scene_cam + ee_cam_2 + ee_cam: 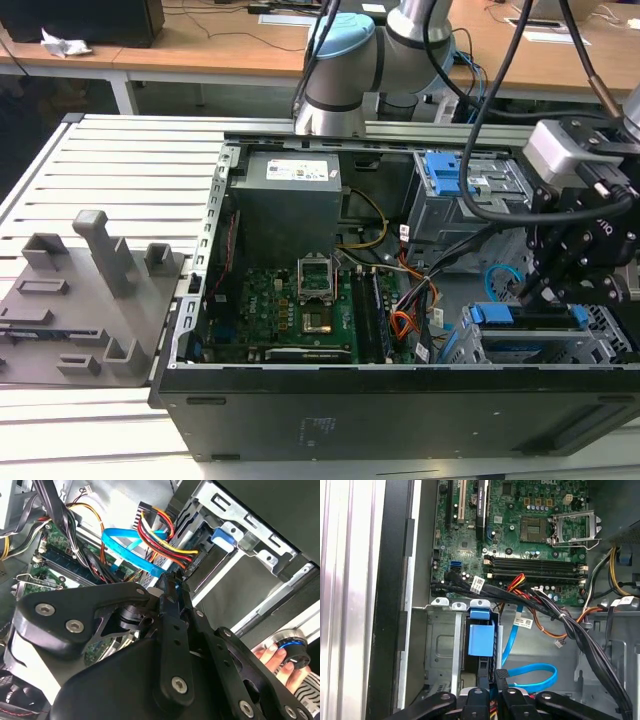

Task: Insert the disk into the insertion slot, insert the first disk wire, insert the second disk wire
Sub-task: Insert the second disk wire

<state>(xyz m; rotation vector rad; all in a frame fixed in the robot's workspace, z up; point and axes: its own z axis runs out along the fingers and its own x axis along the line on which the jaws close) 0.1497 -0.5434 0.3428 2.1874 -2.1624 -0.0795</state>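
Note:
The disk sits inside the insertion slot (612, 338), a silver metal cage at the case's front corner on the exterior view's right. Its blue carrier bracket (481, 639) shows at the cage's mouth (440, 650). My gripper (494, 692) hangs just behind the disk, shut on the black plug of a blue flat wire (535, 680). In the second wrist view the fingertips (170, 582) pinch that blue wire's (125, 542) end against the disk's back. A red, yellow and black wire bundle (167, 537) runs to the same spot. In the exterior view the gripper (532, 290) is low over the cage.
The motherboard (290, 305) and power supply (290, 200) fill the case's middle. A grey bay with blue latches (455, 185) stands behind the cage. Black cable bundles (560, 617) cross near the gripper. A person's hand (272, 655) holds a round blue-ringed object outside the case. A grey fixture (90, 300) lies outside the case on the exterior view's left.

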